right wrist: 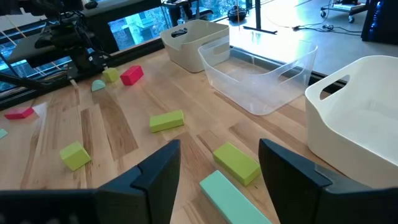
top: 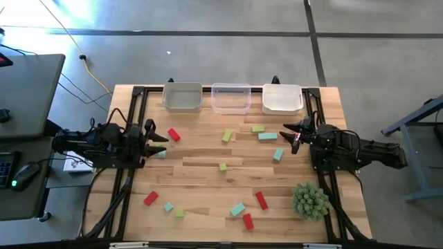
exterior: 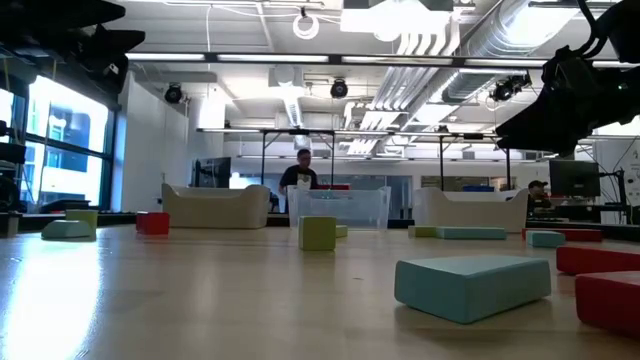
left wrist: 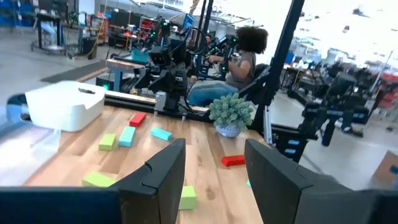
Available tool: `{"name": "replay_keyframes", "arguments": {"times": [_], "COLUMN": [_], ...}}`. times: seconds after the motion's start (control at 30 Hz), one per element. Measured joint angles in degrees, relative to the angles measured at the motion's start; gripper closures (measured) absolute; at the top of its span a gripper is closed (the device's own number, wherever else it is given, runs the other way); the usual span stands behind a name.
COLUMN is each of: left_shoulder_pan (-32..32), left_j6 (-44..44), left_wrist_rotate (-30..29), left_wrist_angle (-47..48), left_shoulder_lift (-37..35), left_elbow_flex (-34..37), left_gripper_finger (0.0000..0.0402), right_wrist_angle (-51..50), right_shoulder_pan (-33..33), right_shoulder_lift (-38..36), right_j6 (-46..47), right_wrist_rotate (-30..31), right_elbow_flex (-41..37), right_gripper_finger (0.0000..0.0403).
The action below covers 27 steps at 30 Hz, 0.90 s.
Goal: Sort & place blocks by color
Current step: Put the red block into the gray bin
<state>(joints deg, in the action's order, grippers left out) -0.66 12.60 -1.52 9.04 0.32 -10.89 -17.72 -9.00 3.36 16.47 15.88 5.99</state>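
High view: blocks (top: 223, 167) scattered across the table (top: 208, 194), none in the three bins (top: 230, 97) at the far edge. Left gripper (top: 156, 140) at the left side, jaws apart, empty. Right gripper (top: 291, 131) opposite, near a teal block (top: 268, 136).

Low view: teal block (exterior: 472, 285) up close, yellow-green cube (exterior: 317, 232) mid-table.

L wrist view: fingers (left wrist: 163, 171) spread, nothing btwn.

R wrist view: fingers (right wrist: 158, 169) wide, released; yellow-green block (right wrist: 236, 163) just ahead.
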Motion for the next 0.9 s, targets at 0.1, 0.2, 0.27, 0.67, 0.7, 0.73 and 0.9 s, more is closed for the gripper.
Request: {"name": "replay_keyframes", "arguments": {"times": [0.1, 0.2, 0.27, 0.67, 0.7, 0.73, 0.9], "left_shoulder_pan": [0.0, -0.1, -0.1, -0.1, -0.1, -0.1, -0.1], "left_j6": [0.8, 0.8, 1.6, 2.3, 2.3, 2.3, 2.3], "left_wrist_rotate": [0.0, 0.0, -0.3, -10.1, -11.7, -13.3, -19.6], "left_wrist_angle": [-0.2, -0.3, -0.9, -3.6, -3.6, -3.6, -3.0], "left_shoulder_lift": [0.0, 0.0, 0.0, 0.1, 0.1, 0.1, 1.3], "left_elbow_flex": [0.0, 0.0, 0.0, 0.0, 0.0, 0.0, 0.0], "left_gripper_finger": [0.0245, 0.0245, 0.0245, 0.0244, 0.0243, 0.024, 0.0215], "right_wrist_angle": [0.0, 0.0, 0.0, 0.0, 0.0, 0.0, 0.0], "right_shoulder_pan": [0.0, 0.0, 0.0, 0.0, 0.0, 0.0, 0.0], "right_shoulder_lift": [0.0, 0.0, 0.0, 0.0, 0.0, 0.0, 0.0], "right_j6": [0.0, 0.0, 0.0, 0.0, 0.0, 0.0, 0.0], "right_wrist_rotate": [0.0, 0.0, 0.0, 0.0, 0.0, 0.0, 0.0], "right_elbow_flex": [0.0, 0.0, 0.0, 0.0, 0.0, 0.0, 0.0], "right_gripper_finger": [0.0197, 0.0197, 0.0197, 0.0197, 0.0197, 0.0197, 0.0197]}}
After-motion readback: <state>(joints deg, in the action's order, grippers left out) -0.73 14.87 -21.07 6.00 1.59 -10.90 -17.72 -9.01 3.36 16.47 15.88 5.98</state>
